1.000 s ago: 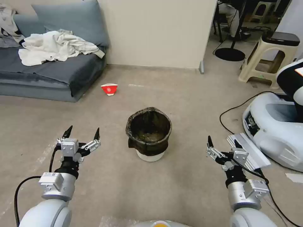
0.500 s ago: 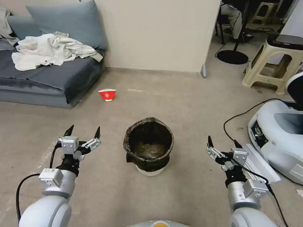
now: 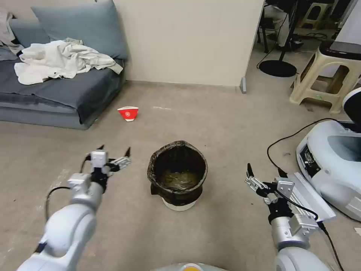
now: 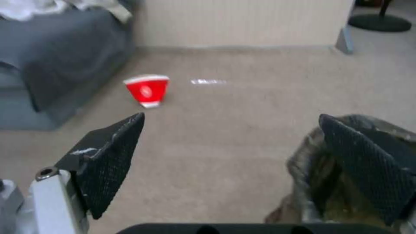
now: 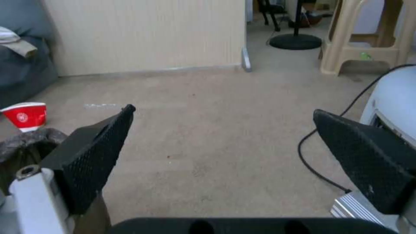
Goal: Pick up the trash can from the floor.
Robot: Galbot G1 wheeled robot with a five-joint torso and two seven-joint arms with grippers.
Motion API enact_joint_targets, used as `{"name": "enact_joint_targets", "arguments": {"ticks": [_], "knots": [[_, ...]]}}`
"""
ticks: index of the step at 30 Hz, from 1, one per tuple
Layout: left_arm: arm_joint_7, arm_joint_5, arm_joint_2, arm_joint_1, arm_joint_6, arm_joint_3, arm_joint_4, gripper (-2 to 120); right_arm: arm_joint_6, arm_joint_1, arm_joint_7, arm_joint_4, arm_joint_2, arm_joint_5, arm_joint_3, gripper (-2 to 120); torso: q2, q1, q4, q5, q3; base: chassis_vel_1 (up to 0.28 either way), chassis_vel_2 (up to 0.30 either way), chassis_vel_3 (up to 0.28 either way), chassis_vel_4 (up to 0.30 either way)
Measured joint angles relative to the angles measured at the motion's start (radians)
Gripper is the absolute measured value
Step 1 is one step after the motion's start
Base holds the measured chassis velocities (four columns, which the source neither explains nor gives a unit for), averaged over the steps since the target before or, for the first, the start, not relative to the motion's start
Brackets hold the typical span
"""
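The trash can [image 3: 177, 175] is standing upright on the floor [image 3: 225, 124] between both arms, and the left gripper [image 3: 113, 155], fingers spread wide, is reaching beside its rim, still left of the bag-covered edge, while the right gripper [image 3: 263, 171] is waiting spread apart.

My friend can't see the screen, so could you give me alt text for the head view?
A bag-lined trash can stands on the beige floor between two robot arms; the left end effector, open, is close beside it, while the right end effector, also open, hangs farther off. Behind lie a red paper cup and a grey sofa.
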Motion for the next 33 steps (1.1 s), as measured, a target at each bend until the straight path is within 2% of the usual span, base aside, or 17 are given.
{"name": "enact_joint_targets", "arguments": {"ticks": [4,6,7,8,11,12,14,15,18,33], "knots": [[-0.084,-0.001,-0.034,-0.108,0.078,0.111,0.042,100,0.021,-0.014,0.007,-0.012,0.0,-0.001,0.003,100,0.0,0.0,-0.0003,0.0001,0.0,0.0,0.0,0.0,0.0],[-0.097,-0.003,-0.037,-0.12,0.093,0.121,0.047,100,0.023,-0.014,0.008,-0.013,0.0,-0.001,0.003,100,0.0,0.0,-0.0003,0.0,0.0,0.0,0.0,0.0,0.0],[-0.127,-0.016,-0.045,-0.148,0.138,0.147,0.059,100,0.027,-0.014,0.01,-0.016,0.002,-0.002,0.004,100,0.0,0.0,-0.0002,0.0001,0.0,0.0,0.0,0.0,0.0],[-0.127,-0.016,-0.045,-0.148,0.138,0.147,0.059,100,0.027,-0.014,0.01,-0.016,0.002,-0.002,0.004,100,0.0,0.0,-0.0002,0.0001,0.0,0.0,0.0,0.0,0.0],[-0.157,-0.058,-0.049,-0.184,0.229,0.176,0.069,100,0.027,-0.009,0.01,-0.022,0.006,-0.004,-0.002,100,0.0,0.0,-0.0001,0.0002,0.0,0.0,0.0,0.0,0.0],[-0.157,-0.058,-0.049,-0.184,0.229,0.176,0.069,100,0.027,-0.009,0.01,-0.022,0.006,-0.004,-0.002,100,0.0,0.0,-0.0001,0.0002,0.0,0.0,0.0,0.0,0.0],[-0.21,-0.11,-0.051,-0.204,0.314,0.196,0.074,100,0.027,-0.006,0.01,-0.028,0.005,-0.005,-0.005,100,0.0,0.0,0.0001,0.0001,0.0,0.0,0.0,0.0,0.0],[-0.21,-0.11,-0.051,-0.204,0.314,0.196,0.074,100,0.027,-0.006,0.01,-0.028,0.005,-0.005,-0.005,100,0.0,0.0,0.0001,0.0001,0.0,0.0,0.0,0.0,0.0],[-0.269,-0.196,-0.054,-0.228,0.378,0.215,0.085,100,0.027,-0.005,0.01,-0.033,0.002,-0.005,-0.004,100,0.0,0.0,-0.0001,-0.0001,0.0,0.0,0.0,0.0,0.0],[-0.28,-0.237,-0.063,-0.288,0.382,0.264,0.186,100,0.031,-0.009,0.011,-0.041,0.013,-0.008,-0.009,100,0.0,0.0,-0.0001,-0.0001,0.0,0.0,0.0,0.0,0.0]]}}
